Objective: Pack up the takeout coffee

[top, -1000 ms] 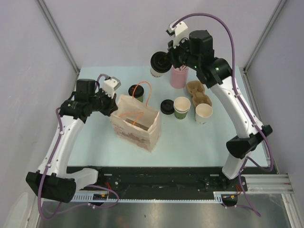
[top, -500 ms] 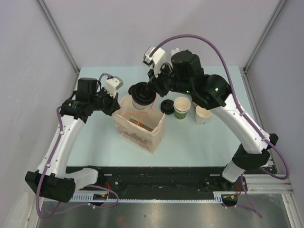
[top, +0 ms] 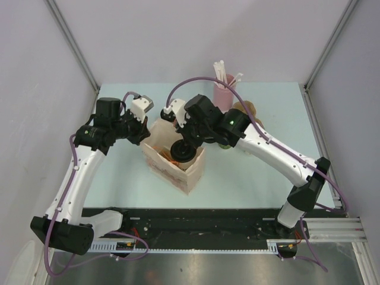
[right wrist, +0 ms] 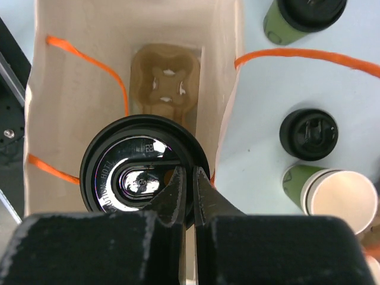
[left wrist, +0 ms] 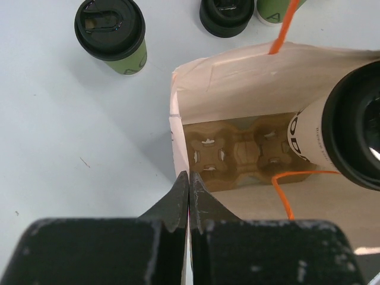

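Note:
A paper bag with orange handles stands open at the table's middle. A brown cardboard cup carrier lies at its bottom, also in the right wrist view. My left gripper is shut on the bag's left rim. My right gripper is shut on the rim of the black lid of the white lettered cup, held tilted in the bag's mouth. The green lidded cup stands on the table beside the bag.
A loose black lid and an open green cup nested with a white one sit right of the bag. A pink cup of straws and a second cardboard carrier stand at the back.
My right arm carried the white cup from the back near the pink cup, left and down into the bag's mouth. The left gripper kept its hold on the bag's rim.

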{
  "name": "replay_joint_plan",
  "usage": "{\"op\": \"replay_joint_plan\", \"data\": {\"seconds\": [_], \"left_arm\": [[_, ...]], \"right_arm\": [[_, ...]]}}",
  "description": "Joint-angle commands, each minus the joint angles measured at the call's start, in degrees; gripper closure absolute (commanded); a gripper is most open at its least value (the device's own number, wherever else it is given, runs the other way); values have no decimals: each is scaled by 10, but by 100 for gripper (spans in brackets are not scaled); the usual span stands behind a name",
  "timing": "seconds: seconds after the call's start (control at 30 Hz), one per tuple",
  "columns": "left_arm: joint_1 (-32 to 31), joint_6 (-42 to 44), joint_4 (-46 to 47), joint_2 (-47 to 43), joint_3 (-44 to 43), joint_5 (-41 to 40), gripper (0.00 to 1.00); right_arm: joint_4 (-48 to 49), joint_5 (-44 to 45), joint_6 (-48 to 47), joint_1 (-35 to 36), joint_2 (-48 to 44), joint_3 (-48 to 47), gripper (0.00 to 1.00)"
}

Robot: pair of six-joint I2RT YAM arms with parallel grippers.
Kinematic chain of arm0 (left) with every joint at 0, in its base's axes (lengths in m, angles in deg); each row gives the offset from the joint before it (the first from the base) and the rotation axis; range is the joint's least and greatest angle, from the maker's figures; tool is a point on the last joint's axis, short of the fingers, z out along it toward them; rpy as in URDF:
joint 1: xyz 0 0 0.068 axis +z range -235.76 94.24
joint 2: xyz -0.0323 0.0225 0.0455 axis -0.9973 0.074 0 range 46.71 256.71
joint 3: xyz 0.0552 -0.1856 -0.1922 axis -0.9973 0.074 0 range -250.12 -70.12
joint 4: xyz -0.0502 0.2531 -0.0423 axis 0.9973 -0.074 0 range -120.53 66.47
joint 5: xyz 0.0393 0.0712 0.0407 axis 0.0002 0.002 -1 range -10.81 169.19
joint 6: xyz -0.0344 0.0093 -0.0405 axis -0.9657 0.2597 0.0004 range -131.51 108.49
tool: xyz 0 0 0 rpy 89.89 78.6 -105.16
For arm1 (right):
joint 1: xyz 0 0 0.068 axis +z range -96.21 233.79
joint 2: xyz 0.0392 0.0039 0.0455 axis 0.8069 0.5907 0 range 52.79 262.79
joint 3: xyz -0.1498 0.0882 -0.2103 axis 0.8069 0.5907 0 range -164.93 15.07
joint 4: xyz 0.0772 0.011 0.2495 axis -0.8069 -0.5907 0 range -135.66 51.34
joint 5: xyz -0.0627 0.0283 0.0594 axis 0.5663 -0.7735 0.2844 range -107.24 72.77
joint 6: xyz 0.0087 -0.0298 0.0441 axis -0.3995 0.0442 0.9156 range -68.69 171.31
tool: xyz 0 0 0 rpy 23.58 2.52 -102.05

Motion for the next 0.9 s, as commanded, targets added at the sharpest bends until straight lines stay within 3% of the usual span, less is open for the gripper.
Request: {"op": "replay_joint_plan", "data": {"seconds": [0.0, 0.33, 0.87], "left_arm": [[-4, 10, 14, -17, -17, 14, 100], [-4, 8, 16, -16, -16, 18, 100], [-4, 16, 22, -16, -16, 8, 99]], "right_arm": [[62, 32, 14, 14, -39, 57, 100], [153, 35, -17, 40, -55, 151, 100], [95, -175, -203, 29, 2, 197, 100]]}}
